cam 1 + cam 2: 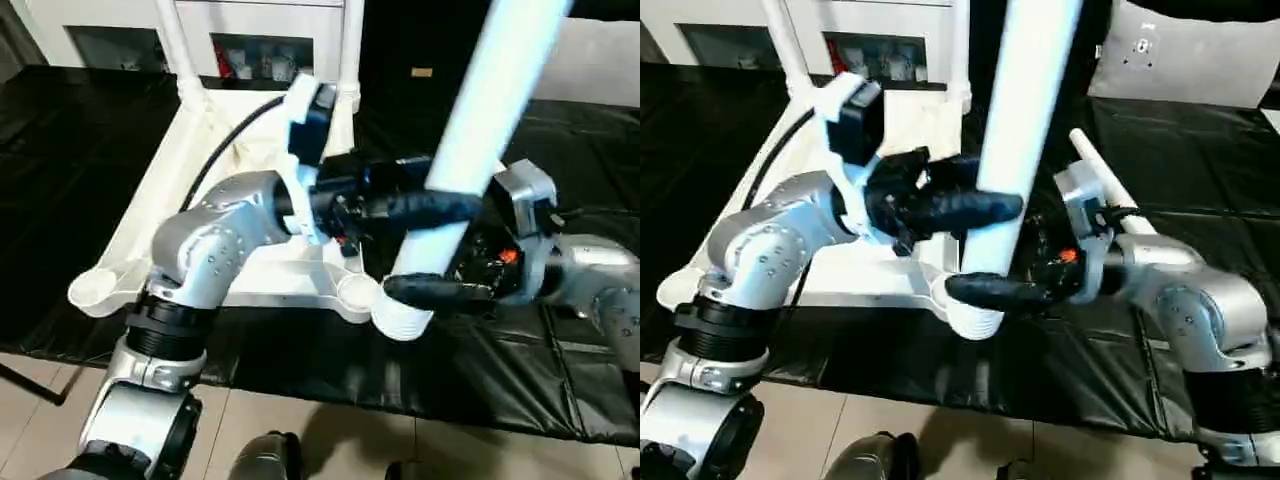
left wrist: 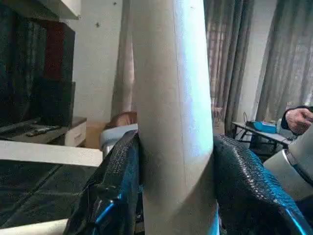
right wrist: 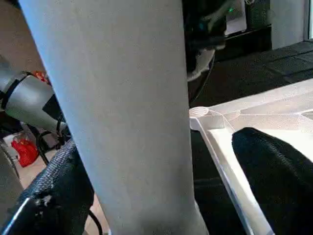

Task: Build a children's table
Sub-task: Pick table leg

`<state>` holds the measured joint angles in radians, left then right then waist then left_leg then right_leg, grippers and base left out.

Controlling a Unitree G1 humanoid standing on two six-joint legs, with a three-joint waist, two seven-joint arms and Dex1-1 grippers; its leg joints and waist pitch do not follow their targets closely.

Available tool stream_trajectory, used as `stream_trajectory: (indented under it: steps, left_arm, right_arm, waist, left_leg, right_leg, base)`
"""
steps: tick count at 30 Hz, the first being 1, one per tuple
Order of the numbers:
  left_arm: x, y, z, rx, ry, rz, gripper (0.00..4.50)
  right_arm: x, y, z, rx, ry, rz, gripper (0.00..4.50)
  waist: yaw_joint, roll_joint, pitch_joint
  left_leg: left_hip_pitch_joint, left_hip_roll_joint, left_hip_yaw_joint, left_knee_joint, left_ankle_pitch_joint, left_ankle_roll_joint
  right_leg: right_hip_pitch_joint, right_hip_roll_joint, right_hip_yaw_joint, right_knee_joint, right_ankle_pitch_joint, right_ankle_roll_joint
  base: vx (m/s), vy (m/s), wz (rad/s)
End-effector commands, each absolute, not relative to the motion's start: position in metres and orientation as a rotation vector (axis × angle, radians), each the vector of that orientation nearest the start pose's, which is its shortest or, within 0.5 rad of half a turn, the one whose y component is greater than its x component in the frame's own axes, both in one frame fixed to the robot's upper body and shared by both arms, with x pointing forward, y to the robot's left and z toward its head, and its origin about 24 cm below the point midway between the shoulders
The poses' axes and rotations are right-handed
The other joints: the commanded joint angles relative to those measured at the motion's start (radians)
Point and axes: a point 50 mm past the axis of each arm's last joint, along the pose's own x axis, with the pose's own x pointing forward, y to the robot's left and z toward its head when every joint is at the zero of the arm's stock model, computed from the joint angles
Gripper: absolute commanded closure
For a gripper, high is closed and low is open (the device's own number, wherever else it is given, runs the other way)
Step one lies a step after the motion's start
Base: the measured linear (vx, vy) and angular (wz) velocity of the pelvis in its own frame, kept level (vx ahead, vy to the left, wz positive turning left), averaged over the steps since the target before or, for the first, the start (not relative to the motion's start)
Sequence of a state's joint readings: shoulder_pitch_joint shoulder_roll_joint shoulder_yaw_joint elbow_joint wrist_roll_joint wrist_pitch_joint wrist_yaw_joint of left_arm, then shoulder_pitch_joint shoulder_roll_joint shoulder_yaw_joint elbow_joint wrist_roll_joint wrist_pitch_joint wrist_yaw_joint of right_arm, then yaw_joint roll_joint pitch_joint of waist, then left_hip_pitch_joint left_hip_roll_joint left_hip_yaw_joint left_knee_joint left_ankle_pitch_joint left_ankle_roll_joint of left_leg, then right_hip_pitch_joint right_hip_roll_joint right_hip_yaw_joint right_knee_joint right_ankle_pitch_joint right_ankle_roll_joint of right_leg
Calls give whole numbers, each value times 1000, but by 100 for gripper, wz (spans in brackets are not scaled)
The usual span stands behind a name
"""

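**Third leg in the air**

We see the small white plastic children's table top (image 1: 262, 268) lying upside down on the large black-covered table (image 1: 80, 150). Two white tapered tube legs (image 1: 172, 40) already stand upright in its far corner sockets. A further long white tube leg (image 1: 1015, 150) is held steeply tilted, its ribbed lower end in the air to the right of the near round corner socket (image 1: 940, 290); it has not entered.

Left tool (image 1: 970, 205): half closed, its black fingers (image 2: 117, 186) clamped on either side of this leg. Right tool (image 1: 990, 288): jaws wide apart around the leg's lower part, one finger (image 3: 274, 166) standing clear of the tube in the right wrist view; we judge that it is not gripping.

Step in hand, as we read it: passing this leg from the left tool to the right. The next move calls for closing the right tool on the leg, then opening the left.

Another white leg (image 1: 1110, 190) lies on the black cover beside the right arm. The other near socket (image 1: 95, 288) is empty.

Hard to make out: the leg's top is cut off by the frame, and the arms cover the ribbed underside. A person's hand (image 2: 298, 120) shows at the edge of the left wrist view.
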<state>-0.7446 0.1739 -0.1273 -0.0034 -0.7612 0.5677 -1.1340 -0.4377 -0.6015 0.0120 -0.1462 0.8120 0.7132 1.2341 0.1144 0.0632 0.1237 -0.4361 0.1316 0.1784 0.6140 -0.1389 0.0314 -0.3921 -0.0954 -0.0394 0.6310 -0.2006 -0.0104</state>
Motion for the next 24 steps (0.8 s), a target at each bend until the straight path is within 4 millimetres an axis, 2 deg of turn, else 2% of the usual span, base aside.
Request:
stream_trajectory:
  steps: [1,7,10,17,20,21,24]
  left_arm:
    - [279,46,220,-265,-269,-1768,262]
    - [281,43,219,-232,-282,-1751,262]
    - [282,43,219,-230,-286,-1742,262]
    - [282,42,218,-218,-283,-1747,262]
    - [282,41,217,-214,-281,-1750,262]
    - [282,41,216,-210,-277,-1752,262]
    - [282,41,215,-209,-275,-1754,262]
  right_arm:
    - [261,-153,170,192,126,1579,39]
    - [260,-151,168,209,147,1595,99]
    - [259,-150,166,203,165,1604,113]
    - [259,-150,164,193,184,1602,180]
    - [259,-150,164,194,185,1603,186]
    - [259,-150,165,193,184,1602,211]
    - [259,-150,165,194,183,1601,228]
  waist:
    - [2,-28,-109]
    - [1,-29,-108]
    - [1,-29,-105]
    - [0,-30,-103]
    - [0,-32,-101]
    - [0,-31,-100]
    - [-1,-31,-99]
  left_leg:
    - [46,89,-32,-73,-233,22]
    - [47,89,-34,-75,-270,0]
    - [49,89,-35,-76,-294,-12]
    - [54,89,-37,-79,-359,-46]
    - [55,88,-38,-80,-373,-54]
    - [55,87,-39,-79,-385,-59]
    - [57,88,-41,-81,-404,-68]
  right_leg:
    - [34,-72,31,-72,-221,-238]
    - [32,-74,32,-75,-264,-222]
    - [29,-75,33,-79,-291,-213]
    - [22,-76,33,-85,-362,-188]
    - [21,-78,33,-87,-381,-183]
    - [20,-80,33,-90,-407,-175]
    - [17,-79,32,-91,-426,-165]
  base:
    - [0,0,0]
    - [0,0,0]
    - [0,0,0]
    - [0,0,0]
    - [0,0,0]
    - [0,0,0]
    - [0,0,0]
